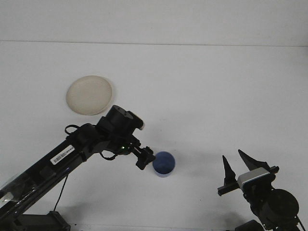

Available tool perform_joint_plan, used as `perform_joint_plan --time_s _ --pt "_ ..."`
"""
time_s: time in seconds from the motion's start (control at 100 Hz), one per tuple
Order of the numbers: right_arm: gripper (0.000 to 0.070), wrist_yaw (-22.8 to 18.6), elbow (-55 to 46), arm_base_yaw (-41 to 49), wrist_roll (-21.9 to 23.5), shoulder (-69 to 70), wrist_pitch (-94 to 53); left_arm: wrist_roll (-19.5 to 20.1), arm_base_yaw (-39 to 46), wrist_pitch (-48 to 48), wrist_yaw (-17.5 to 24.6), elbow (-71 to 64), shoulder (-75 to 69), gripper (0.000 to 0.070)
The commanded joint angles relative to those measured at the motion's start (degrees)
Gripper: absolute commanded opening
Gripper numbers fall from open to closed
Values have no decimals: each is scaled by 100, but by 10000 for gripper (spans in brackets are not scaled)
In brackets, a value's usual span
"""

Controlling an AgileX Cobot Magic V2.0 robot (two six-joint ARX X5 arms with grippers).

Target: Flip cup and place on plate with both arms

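Just right of the left gripper (146, 158) sits the cup (164, 163).

One cup (164, 163), one plate (90, 95).

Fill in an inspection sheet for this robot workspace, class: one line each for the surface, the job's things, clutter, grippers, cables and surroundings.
Surface: white table, plain, no spills seen.
Job's things: blue cup standing near the front centre, its round top facing the camera; pale round plate at the back left, nothing on it, well apart from the cup.
Clutter: nothing seen.
Grippers: left gripper reaches in from the left, right beside the cup's left side, finger state not readable; right gripper open, parked at the front right, away from the cup.
Cables: a thin black cable hangs under the left arm.
Surroundings: a white wall behind the table.
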Motion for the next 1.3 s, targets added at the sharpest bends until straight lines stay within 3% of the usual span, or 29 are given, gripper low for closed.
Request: perform_joint_plan --time_s 0.0,0.3,1.04,1.29 --pt "359 0 17 9 -24 17 68 92 -181 13 -120 155 184 548" --pt "360 -2 17 9 -24 17 68 72 -619 236 -627 155 706 550" --pt "359 -63 17 9 -24 17 66 68 -721 737 -695 157 1714 548" --pt "359 -63 17 9 -24 17 66 68 -802 890 -715 157 1801 518"
